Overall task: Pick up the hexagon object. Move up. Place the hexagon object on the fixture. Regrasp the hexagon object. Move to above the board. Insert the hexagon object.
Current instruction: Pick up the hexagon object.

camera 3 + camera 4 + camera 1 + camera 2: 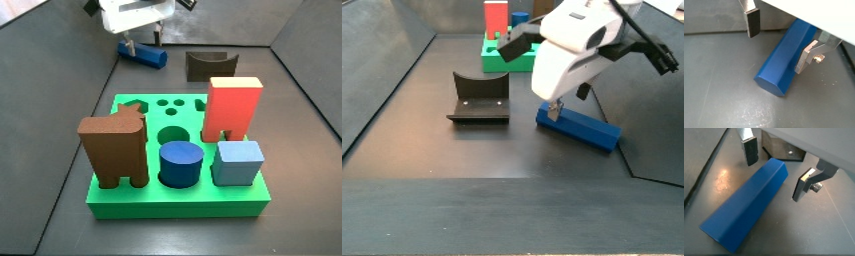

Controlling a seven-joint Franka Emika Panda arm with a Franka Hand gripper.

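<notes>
Two silver finger plates of the end effector [777,44] stand spread wide, one on each side of the hexagon object [787,59], and in the second wrist view a visible gap separates each dark pad from the blue bar, so the jaws are open and hold nothing. One of the fingers [749,150] hangs beside the bar's far end, while the opposite one sits near its other flank; whether either tip grazes the floor I cannot tell.

The hexagon object [745,210] lies flat on the dark floor, its flat end face towards the wrist cameras. In a side view the bar [580,125] rests just under the white arm, with the end effector [564,103] low over it, and the fixture [478,100] stands nearby on the floor, apart from the bar, its curved notch facing up. Another side view shows the hexagon object [142,55] at the far end of the floor, beside the fixture [207,66] and beyond the board [174,195].

On the green board stand a red block [234,108], a brown block [114,147], a short blue cylinder [181,163] and a light blue cube [239,162], all well apart from the end effector [138,44].
</notes>
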